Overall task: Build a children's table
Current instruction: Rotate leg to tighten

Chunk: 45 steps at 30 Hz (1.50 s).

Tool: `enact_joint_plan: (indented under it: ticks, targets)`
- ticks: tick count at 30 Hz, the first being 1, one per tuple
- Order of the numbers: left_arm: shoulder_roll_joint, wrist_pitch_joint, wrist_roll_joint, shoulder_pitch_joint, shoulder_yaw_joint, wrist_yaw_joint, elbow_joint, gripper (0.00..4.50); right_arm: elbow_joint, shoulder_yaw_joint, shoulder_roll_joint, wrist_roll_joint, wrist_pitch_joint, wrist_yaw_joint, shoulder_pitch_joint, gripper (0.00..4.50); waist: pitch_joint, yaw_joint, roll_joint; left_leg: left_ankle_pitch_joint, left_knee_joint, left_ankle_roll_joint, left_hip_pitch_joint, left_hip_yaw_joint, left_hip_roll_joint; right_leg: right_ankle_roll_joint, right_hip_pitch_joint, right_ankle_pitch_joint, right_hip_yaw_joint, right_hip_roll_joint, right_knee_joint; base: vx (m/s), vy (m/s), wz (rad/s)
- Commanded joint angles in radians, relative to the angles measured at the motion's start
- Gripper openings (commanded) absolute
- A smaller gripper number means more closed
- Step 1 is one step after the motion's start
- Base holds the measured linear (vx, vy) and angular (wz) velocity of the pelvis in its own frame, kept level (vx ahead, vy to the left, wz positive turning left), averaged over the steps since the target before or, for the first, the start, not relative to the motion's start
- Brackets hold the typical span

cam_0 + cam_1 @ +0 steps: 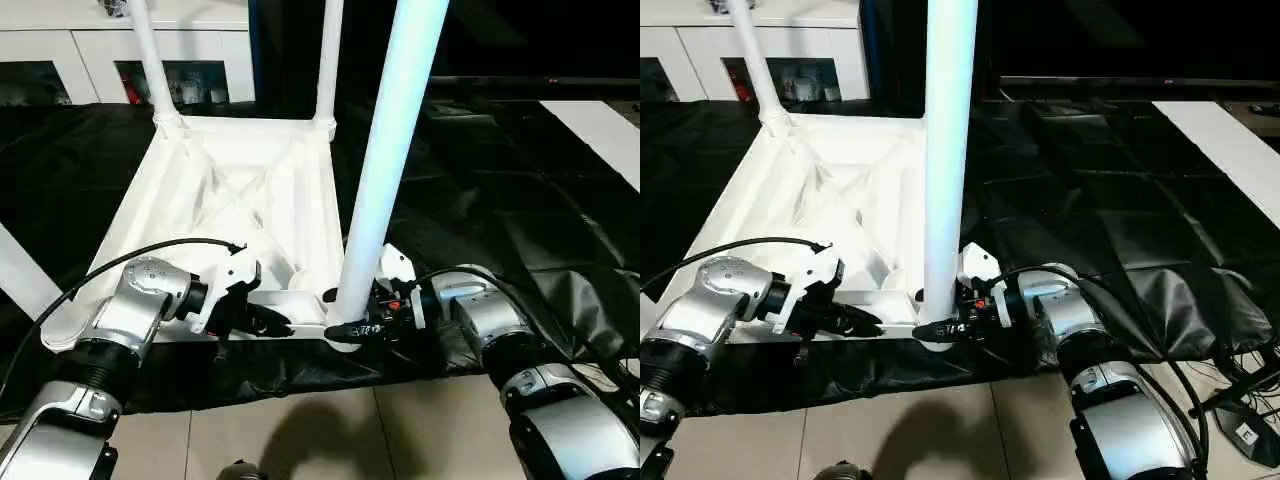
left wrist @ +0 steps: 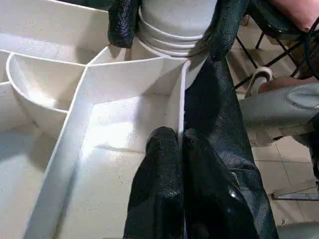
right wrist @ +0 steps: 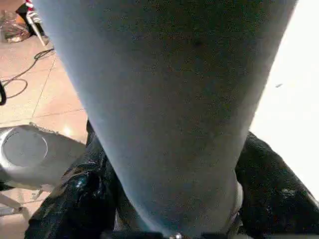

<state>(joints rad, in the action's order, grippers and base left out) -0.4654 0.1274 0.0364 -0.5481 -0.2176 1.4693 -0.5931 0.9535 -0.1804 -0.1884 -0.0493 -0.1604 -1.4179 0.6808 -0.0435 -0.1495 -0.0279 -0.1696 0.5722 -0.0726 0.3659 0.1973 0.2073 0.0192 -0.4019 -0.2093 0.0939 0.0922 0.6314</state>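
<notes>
The white children's table [image 1: 230,190] lies upside down on a black cloth, ribbed underside up. Two legs [image 1: 150,60] stand in the far corner sockets, and a third [image 1: 25,280] slants at the near left. The fourth leg [image 1: 385,160] stands upright in the near right corner socket. My right gripper [image 1: 345,328] is shut on that leg's base, one black finger [image 3: 75,199] on each side of the tube [image 3: 164,109]. My left gripper [image 1: 268,320] is shut on the table's near rim [image 2: 180,99], just left of that corner, with its fingertips [image 2: 164,149] pinching the thin wall.
The black cloth [image 1: 500,180] spreads far to the right and back. Tiled floor [image 1: 330,430] lies at the near edge. A white glass-doored cabinet [image 1: 60,60] stands behind. A white strip [image 1: 600,130] lies at the right, and cables and a stand foot [image 1: 1240,420] are on the floor.
</notes>
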Motion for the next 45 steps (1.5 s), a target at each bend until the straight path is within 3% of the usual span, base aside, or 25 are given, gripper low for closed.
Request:
enact_joint_plan:
  ticks: [1,5,7,12,17,20,21,23,29,31,35,38,41,45]
  targets:
    - [0.055,-0.001,0.043,-0.025,0.014,-0.062,-0.009,0.0,-0.002,0.023,0.051,-0.023,0.041,0.081,-0.003,2.72,0.056,0.0,-0.007,-0.179,-0.06,0.055,-0.01,-0.015,0.039,0.222,0.05,-0.143,-0.057,0.071,-0.072,0.0,0.0,0.0]
    - [0.077,0.02,0.01,-0.041,0.027,-0.166,-0.026,0.0,0.007,0.061,0.078,-0.035,0.055,0.207,-0.003,2.72,0.054,0.002,-0.009,-0.202,-0.065,0.024,-0.014,-0.017,0.04,0.203,0.047,-0.201,-0.059,0.073,-0.077,0.0,0.0,0.0]
    - [0.123,0.063,-0.004,-0.055,0.049,-0.288,-0.025,0.0,0.021,0.092,0.123,-0.029,0.052,0.392,-0.014,2.72,0.054,0.01,-0.012,-0.206,-0.071,0.002,-0.014,-0.021,0.04,0.191,0.047,-0.221,-0.061,0.077,-0.08,0.0,0.0,0.0]
    - [0.233,0.097,-0.055,-0.045,0.04,-0.496,0.008,0.0,0.071,0.146,0.239,0.002,0.046,0.784,-0.026,2.7,0.054,0.019,-0.012,-0.19,-0.069,-0.001,-0.015,-0.018,0.036,0.189,0.044,-0.183,-0.064,0.075,-0.081,0.0,0.0,0.0]
    - [0.309,0.109,-0.084,-0.028,0.018,-0.605,0.026,0.0,0.091,0.137,0.316,0.045,0.034,0.957,-0.006,2.7,0.052,0.024,-0.004,-0.223,-0.072,0.002,-0.016,-0.018,0.032,0.165,0.044,-0.227,-0.063,0.072,-0.092,0.0,0.0,0.0]
    - [0.313,0.105,-0.085,-0.018,0.004,-0.592,0.038,0.0,0.082,0.138,0.316,0.04,-0.001,0.928,-0.002,2.7,0.053,0.024,-0.004,-0.244,-0.071,0.005,-0.015,-0.019,0.031,0.149,0.045,-0.258,-0.063,0.073,-0.095,0.0,0.0,0.0]
    - [0.313,0.102,-0.084,-0.014,0.003,-0.587,0.043,0.0,0.077,0.138,0.313,0.04,-0.016,0.916,-0.004,3.26,0.054,0.025,-0.003,-0.243,-0.071,0.007,-0.014,-0.019,0.032,0.148,0.044,-0.247,-0.063,0.072,-0.094,0.0,0.0,0.0]
    - [0.307,0.093,-0.083,-0.003,0.005,-0.566,0.057,0.0,0.071,0.142,0.296,0.034,-0.048,0.892,-0.011,3.4,0.056,0.026,-0.004,-0.229,-0.071,0.011,-0.013,-0.019,0.033,0.155,0.046,-0.213,-0.063,0.07,-0.09,0.0,0.0,0.0]
    - [0.258,0.054,-0.06,0.014,0.017,-0.485,0.066,0.0,0.056,0.124,0.218,0.014,-0.068,0.713,-0.027,3.9,0.061,0.028,-0.004,-0.16,-0.061,0.059,-0.008,-0.015,0.03,0.195,0.053,-0.076,-0.061,0.065,-0.076,0.0,0.0,0.0]
    - [0.208,0.031,-0.04,0.016,0.025,-0.403,0.055,0.0,0.044,0.09,0.152,0.028,-0.071,0.576,-0.031,4.12,0.064,0.026,-0.008,-0.132,-0.054,0.085,-0.004,-0.012,0.029,0.215,0.056,-0.025,-0.058,0.063,-0.069,0.0,0.0,0.0]
    - [0.153,0.008,-0.034,0.012,0.028,-0.319,0.038,0.0,0.014,0.085,0.102,-0.007,-0.05,0.401,-0.031,4.12,0.059,0.02,-0.008,-0.149,-0.054,0.096,-0.005,-0.011,0.033,0.221,0.054,-0.061,-0.055,0.063,-0.07,0.0,0.0,0.0]
    - [0.116,0.005,-0.015,0.008,0.032,-0.237,0.034,0.0,-0.013,0.068,0.065,-0.026,-0.031,0.256,-0.033,4.12,0.058,0.015,-0.007,-0.179,-0.057,0.077,-0.009,-0.012,0.038,0.218,0.052,-0.115,-0.055,0.066,-0.074,0.0,0.0,0.0]
    - [0.098,0.011,0.011,0.004,0.04,-0.174,0.031,0.0,-0.021,0.054,0.039,-0.032,-0.022,0.161,-0.027,4.12,0.059,0.005,-0.006,-0.173,-0.056,0.074,-0.013,-0.011,0.04,0.228,0.047,-0.093,-0.057,0.065,-0.069,0.0,0.0,0.0]
    - [0.074,-0.005,0.025,-0.004,0.023,-0.101,0.013,0.0,-0.017,0.026,0.014,-0.025,-0.01,0.056,-0.018,3.77,0.058,-0.001,-0.009,-0.17,-0.057,0.07,-0.011,-0.012,0.039,0.232,0.048,-0.097,-0.057,0.069,-0.069,0.0,0.0,0.0]
